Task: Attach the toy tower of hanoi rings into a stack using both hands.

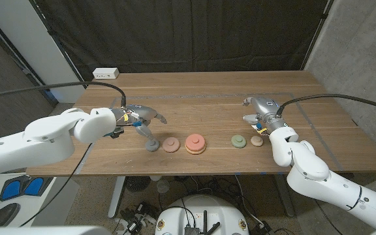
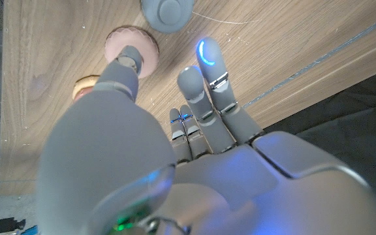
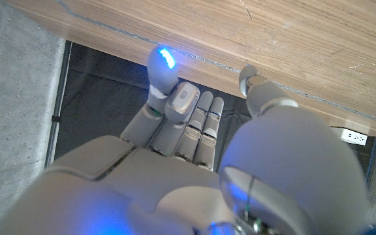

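Rings: five are laid in a row on the wooden table (image 1: 214, 108) near its front edge, from the robot's left a grey ring (image 1: 152, 145), a pink ring (image 1: 171, 144), a red ring on an orange base (image 1: 195, 143), a green ring (image 1: 239, 140) and a small tan ring (image 1: 257, 140)
Left hand (image 1: 139, 120): it is seen just behind the grey ring, with one finger reaching down to it (contact cannot be told); nothing is gripped
Left fingers (image 2: 209, 72): they are spread apart over the table, with the grey and pink rings lying just past the fingertips
Right hand (image 1: 261, 111): it is held just behind the small tan ring, apart from it
Right fingers (image 3: 164, 73): they are loosely extended and parted, and nothing is held
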Tool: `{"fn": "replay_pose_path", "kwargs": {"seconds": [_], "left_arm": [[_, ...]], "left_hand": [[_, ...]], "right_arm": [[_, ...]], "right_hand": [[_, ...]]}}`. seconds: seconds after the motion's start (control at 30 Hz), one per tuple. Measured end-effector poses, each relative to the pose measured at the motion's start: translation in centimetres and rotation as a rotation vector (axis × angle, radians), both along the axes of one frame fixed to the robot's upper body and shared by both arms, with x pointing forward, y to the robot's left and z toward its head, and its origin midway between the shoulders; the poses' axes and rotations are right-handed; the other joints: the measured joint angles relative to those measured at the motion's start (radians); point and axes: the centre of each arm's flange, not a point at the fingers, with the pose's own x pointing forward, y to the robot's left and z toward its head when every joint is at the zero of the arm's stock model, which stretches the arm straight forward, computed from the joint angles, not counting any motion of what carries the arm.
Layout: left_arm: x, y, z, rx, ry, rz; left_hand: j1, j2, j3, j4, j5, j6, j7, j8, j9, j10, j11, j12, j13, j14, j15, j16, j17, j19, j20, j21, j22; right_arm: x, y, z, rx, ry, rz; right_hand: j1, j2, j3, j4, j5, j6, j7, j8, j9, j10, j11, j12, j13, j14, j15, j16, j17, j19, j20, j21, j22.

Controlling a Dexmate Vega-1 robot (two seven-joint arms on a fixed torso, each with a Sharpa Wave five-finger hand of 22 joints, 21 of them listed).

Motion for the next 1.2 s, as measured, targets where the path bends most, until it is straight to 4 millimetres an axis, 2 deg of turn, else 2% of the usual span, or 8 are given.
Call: {"fn": "replay_pose_path", "kwargs": {"seconds": [0.23,0.37,0.5,0.63,0.77,0.87,1.03,1.2], "left_arm": [[0.4,-0.7,-0.3,0.041,0.002,-0.029],[0.3,-1.0,-0.5,0.072,0.008,-0.042],[0.8,-1.4,-0.5,0.089,0.011,-0.060],[1.0,-1.7,-0.7,0.109,0.013,-0.074],[1.3,-2.0,-0.9,0.123,0.014,-0.090],[1.5,-2.3,-1.1,0.140,0.012,-0.106],[1.9,-2.8,-1.4,0.170,0.006,-0.126],[2.2,-3.2,-1.8,0.199,0.001,-0.141]], "left_hand": [[0.009,0.001,-0.013,0.004,-0.006,-0.006,0.006,0.000,-0.004,-0.018,0.007,0.000,-0.005,0.000,0.000,0.000,-0.005,-0.003,-0.003,0.000,-0.003],[0.009,0.001,-0.017,0.008,-0.010,-0.012,0.001,0.000,-0.005,-0.018,0.007,0.000,-0.009,-0.007,0.004,0.000,-0.012,-0.006,-0.001,0.000,-0.005],[0.009,0.001,-0.023,0.009,-0.010,-0.020,0.009,0.000,-0.005,-0.029,0.007,0.000,-0.013,-0.009,0.006,0.000,-0.017,-0.009,0.002,0.000,-0.005],[0.009,0.001,-0.026,0.007,-0.012,-0.025,0.004,0.000,-0.005,-0.034,0.013,0.000,-0.014,-0.013,0.009,0.000,-0.019,-0.011,0.000,-0.001,-0.005],[0.009,0.001,-0.031,0.011,-0.013,-0.026,0.005,0.000,-0.005,-0.034,0.013,0.004,-0.019,-0.023,0.012,-0.004,-0.030,-0.016,0.005,-0.006,-0.005],[0.009,0.001,-0.030,0.011,-0.013,-0.030,0.009,0.000,-0.005,-0.034,0.013,0.004,-0.019,-0.030,0.012,-0.010,-0.036,-0.021,0.000,-0.006,-0.005],[0.009,0.001,-0.039,0.011,-0.017,-0.035,0.013,0.000,-0.005,-0.041,0.020,0.004,-0.023,-0.034,0.016,-0.011,-0.048,-0.029,0.007,-0.006,-0.005],[0.006,0.004,-0.044,0.011,-0.017,-0.036,0.014,0.007,-0.005,-0.046,0.025,0.004,-0.023,-0.034,0.016,-0.011,-0.054,-0.029,0.007,-0.006,-0.005]], "right_arm": [[0.0,0.1,0.0,-0.003,0.001,-0.003],[0.0,0.2,0.0,-0.003,0.001,-0.003],[0.0,0.2,0.0,-0.005,0.001,-0.008],[-0.1,0.2,0.1,-0.005,0.001,-0.013],[-0.2,0.2,0.2,-0.005,-0.001,-0.013],[-0.3,0.3,0.2,-0.005,-0.002,-0.013],[-0.4,0.3,0.2,-0.005,-0.002,-0.016],[-0.5,0.3,0.2,-0.004,0.001,-0.019]], "right_hand": [[0.000,0.000,0.000,0.000,0.000,0.000,0.000,0.000,0.000,0.000,0.000,0.000,0.000,0.000,0.000,0.000,0.000,0.000,0.000,0.000,0.000],[0.000,0.000,0.000,0.000,0.000,0.003,-0.003,0.001,0.000,0.004,0.004,0.000,0.001,0.000,0.000,0.000,0.000,0.000,0.000,0.000,0.000],[0.000,0.000,0.000,0.000,0.000,0.005,-0.005,0.004,-0.005,0.005,0.005,0.000,0.005,0.000,0.000,0.000,0.000,0.000,0.000,0.000,0.000],[0.000,0.000,0.000,0.000,0.000,0.005,-0.005,0.004,-0.005,0.005,0.005,0.000,0.005,0.000,0.000,0.000,0.000,0.000,0.000,0.000,0.000],[0.000,0.000,0.000,0.000,0.000,0.011,0.000,0.004,-0.005,0.013,-0.002,0.000,0.005,0.000,0.000,0.000,0.000,0.000,0.000,0.000,0.000],[0.000,0.000,0.000,0.000,0.000,0.011,0.000,0.004,-0.005,0.013,-0.002,0.000,0.005,0.000,0.000,0.000,0.000,0.000,0.000,0.000,0.000],[0.000,0.000,0.002,-0.002,0.002,0.011,0.000,0.004,-0.005,0.018,0.004,0.000,0.009,0.000,0.000,0.000,0.000,0.000,0.000,0.000,0.000],[0.000,0.000,0.004,-0.005,0.004,0.011,0.000,0.004,-0.004,0.023,-0.002,0.000,0.009,0.000,0.000,0.000,0.000,0.000,0.000,0.000,0.000]]}}
